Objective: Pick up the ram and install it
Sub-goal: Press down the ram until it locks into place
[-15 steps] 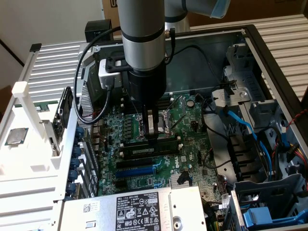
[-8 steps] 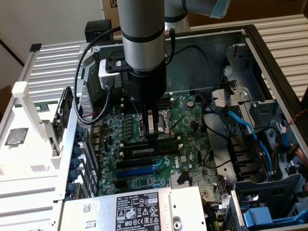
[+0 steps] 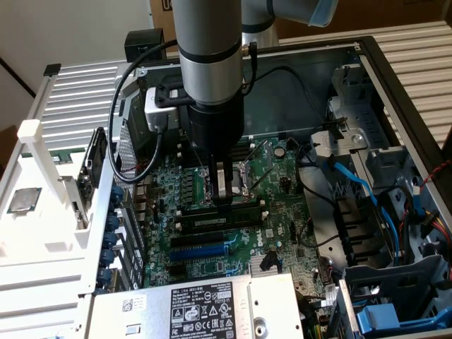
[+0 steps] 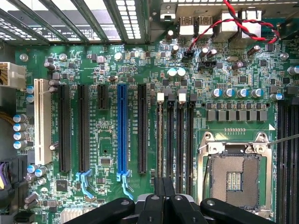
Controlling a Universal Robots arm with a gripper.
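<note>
Open PC case [image 3: 367,67] takes up most of the exterior view, side panel off, dark metal walls w/ silver drive cages [image 3: 353,113] on the exterior view's right. Behind it a ribbed light-grey surface [image 3: 417,49], slats running across, and brown cardboard [image 3: 395,14] along the top edge. On the exterior view's left, white plastic fixtures [image 3: 35,183] on a pale slatted bench; off-white wall [image 3: 63,28] behind. Lighting even, bright, no hard shadows.
</note>
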